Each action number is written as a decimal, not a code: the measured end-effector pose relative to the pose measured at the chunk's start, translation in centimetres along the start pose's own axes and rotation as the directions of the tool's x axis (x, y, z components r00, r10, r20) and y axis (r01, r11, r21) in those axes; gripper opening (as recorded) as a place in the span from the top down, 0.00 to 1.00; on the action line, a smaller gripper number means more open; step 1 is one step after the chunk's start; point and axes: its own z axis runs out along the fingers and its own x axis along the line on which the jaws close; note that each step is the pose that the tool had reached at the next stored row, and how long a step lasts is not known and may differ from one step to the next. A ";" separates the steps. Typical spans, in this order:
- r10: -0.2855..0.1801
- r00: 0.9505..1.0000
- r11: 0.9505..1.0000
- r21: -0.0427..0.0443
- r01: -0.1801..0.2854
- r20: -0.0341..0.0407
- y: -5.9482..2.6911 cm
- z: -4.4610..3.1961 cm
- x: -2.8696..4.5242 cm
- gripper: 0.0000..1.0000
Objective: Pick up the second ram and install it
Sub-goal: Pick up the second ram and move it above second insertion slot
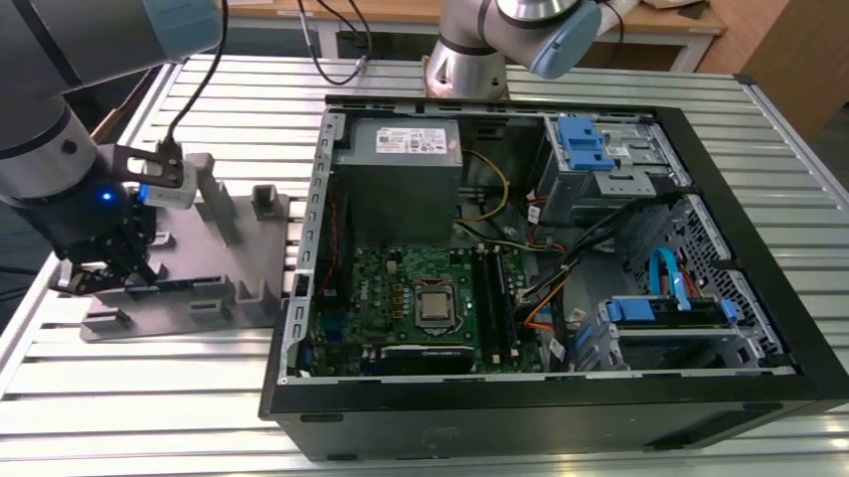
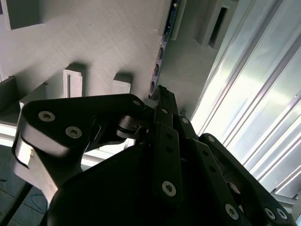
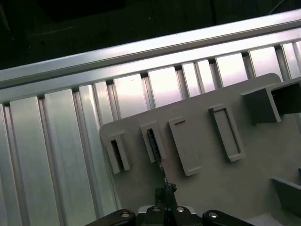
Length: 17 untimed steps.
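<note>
The second ram (image 2: 160,52) is a thin blue-green stick seen edge-on, and it runs from my fingertips toward a slotted block of the grey moulded plate (image 2: 108,42). In the first wrist view the second ram (image 3: 153,141) has its far end at a narrow slot block on the plate (image 3: 211,174); I cannot tell whether it still rests in the slot. My gripper (image 2: 160,93) has its black fingers drawn together on nothing, close by the stick's near end. My gripper (image 3: 165,192) is directly over the plate. In the exterior view my gripper (image 1: 113,266) hangs over the plate (image 1: 226,293) at that view's left.
An open black PC case (image 1: 305,328) lies to the exterior view's right of the plate, with the green motherboard (image 1: 398,283), its memory slots (image 1: 494,288), cables and blue drive brackets inside. The slatted aluminium table (image 1: 133,417) runs underneath. A second robot base (image 1: 464,60) stands behind the case.
</note>
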 end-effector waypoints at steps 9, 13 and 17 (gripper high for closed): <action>-0.091 0.996 0.996 -0.002 0.091 -0.004 0.00 0.00 0.00 0.93; -0.134 0.991 0.991 -0.004 0.134 -0.006 0.00 0.00 0.00 0.93; -0.182 0.983 0.983 -0.005 0.182 -0.008 0.00 0.00 0.00 0.93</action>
